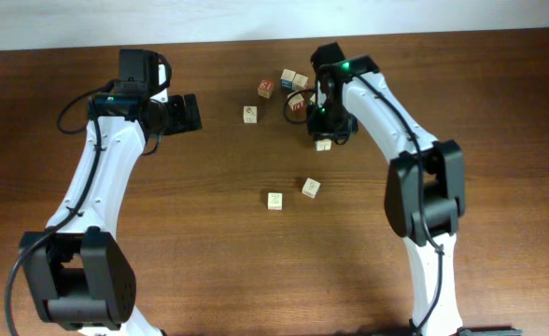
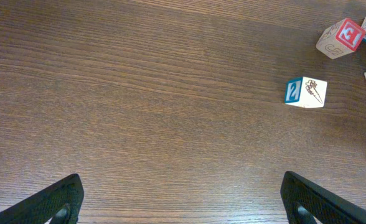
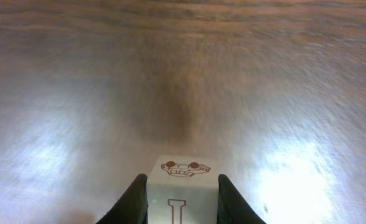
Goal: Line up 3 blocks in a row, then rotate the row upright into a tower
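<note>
Now: right gripper (image 3: 182, 180) clamped on block (image 3: 182, 202), fingers (image 3: 137, 198) pressing both sides, red letter showing; far-centre of table (image 1: 162, 233). Nearer edge: pale block (image 1: 274, 200), second pale block (image 1: 311, 188) just beside, both loose. Printed cubes (image 1: 266, 88) clustered close behind right gripper. Left gripper (image 2: 182, 180) spread wide, grasping nothing; blue-faced cube (image 2: 305, 92) ahead, well apart.

left gripper (image 2: 182, 179) jaws wide apart | blue-faced cube (image 2: 305, 92) on table (image 2: 139, 93) | red-faced cube (image 2: 340, 37) top right

You see dark red print on the pale block (image 3: 182, 186). The table (image 2: 139, 93) is streaked brown, the cube (image 2: 305, 92) blue-faced.
</note>
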